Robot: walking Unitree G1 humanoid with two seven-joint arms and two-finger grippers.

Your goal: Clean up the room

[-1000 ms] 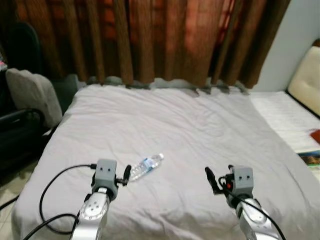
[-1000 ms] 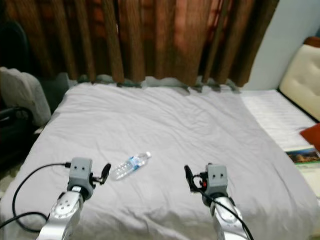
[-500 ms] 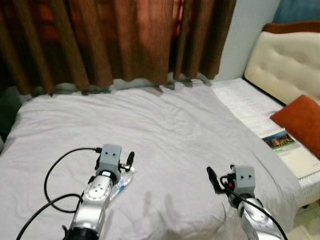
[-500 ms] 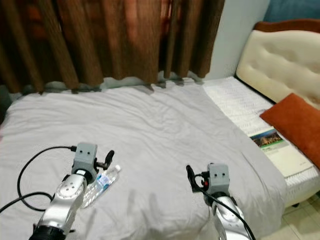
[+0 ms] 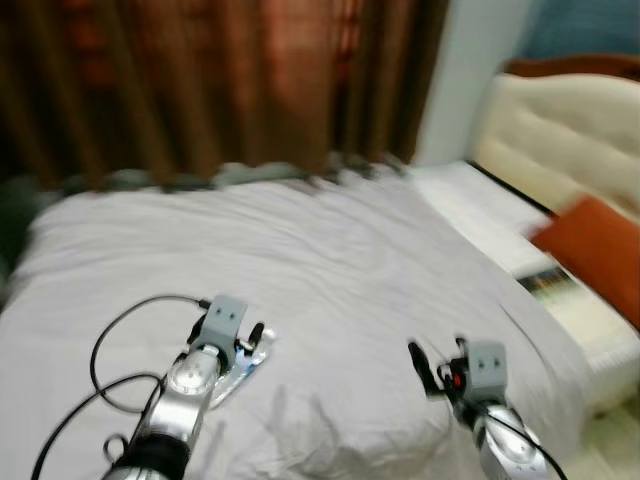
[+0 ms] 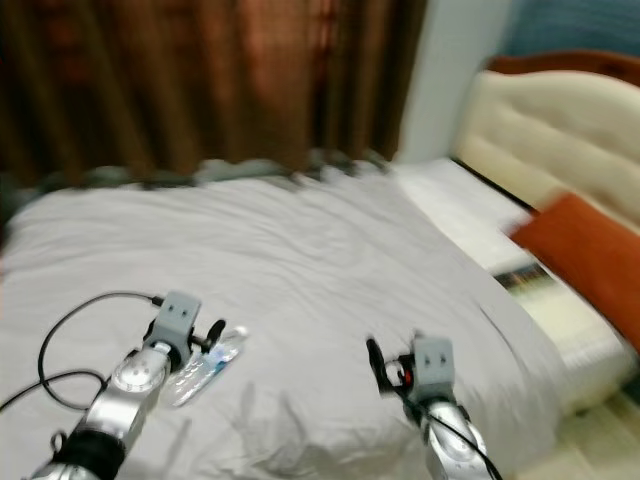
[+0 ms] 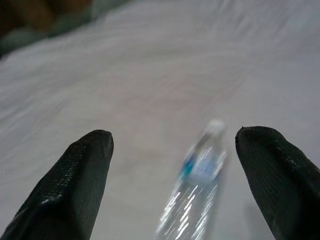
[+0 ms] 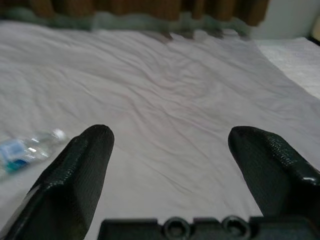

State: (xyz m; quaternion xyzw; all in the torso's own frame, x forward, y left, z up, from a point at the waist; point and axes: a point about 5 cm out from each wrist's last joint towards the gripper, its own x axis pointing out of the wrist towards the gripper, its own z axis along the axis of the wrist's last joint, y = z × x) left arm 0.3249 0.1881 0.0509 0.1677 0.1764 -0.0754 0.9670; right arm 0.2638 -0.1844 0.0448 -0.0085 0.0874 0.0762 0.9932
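A clear plastic water bottle [image 5: 245, 358] with a blue label lies on its side on the grey bedsheet [image 5: 340, 260]. My left gripper [image 5: 256, 335] hovers well above the bed, short of the bottle, open. In the left wrist view the bottle [image 7: 196, 197] lies between and just ahead of the two wide-apart fingers [image 7: 80, 175]. My right gripper [image 5: 432, 360] is held over the sheet farther right, open and holding nothing. The right wrist view catches the bottle [image 8: 26, 149] off to one side.
Brown curtains [image 5: 200, 90] hang behind the bed. To the right are a cream headboard [image 5: 560, 120], an orange pillow [image 5: 595, 250] and a magazine [image 5: 545, 283] on a white mattress. Floor [image 5: 615, 440] shows past the bed's right corner. A black cable [image 5: 110, 350] loops by my left arm.
The camera has swung to the right and is now blurred. My left gripper has closed in on the bottle, but is still high up and short of it. The right gripper holds its pose.
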